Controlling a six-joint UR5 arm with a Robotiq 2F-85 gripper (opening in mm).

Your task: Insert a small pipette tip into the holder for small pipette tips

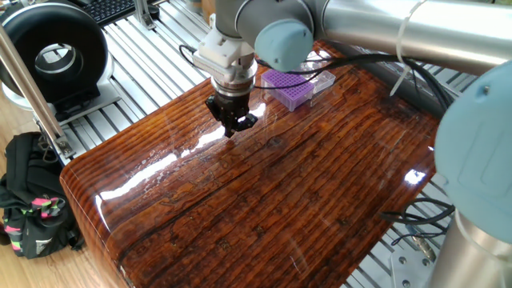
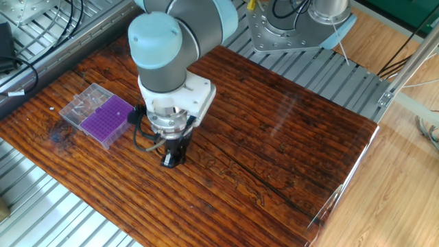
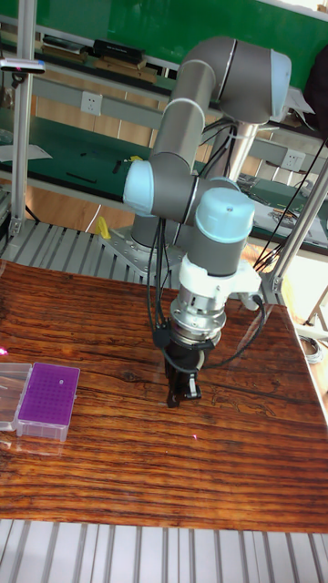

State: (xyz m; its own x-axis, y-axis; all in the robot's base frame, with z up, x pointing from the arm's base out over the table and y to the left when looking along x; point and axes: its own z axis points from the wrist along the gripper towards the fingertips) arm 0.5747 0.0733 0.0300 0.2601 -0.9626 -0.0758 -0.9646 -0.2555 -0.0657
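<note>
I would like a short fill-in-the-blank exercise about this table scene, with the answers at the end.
1. The rack with the grid of holes is ____ in colour.
2. The rack sits in a ____ plastic box.
3. The gripper hangs over the ____ table, apart from the rack.

Answers: purple; clear; wooden

End effector (image 3: 182, 393) points straight down, fingers seemingly closed, wrist vertical.
</note>
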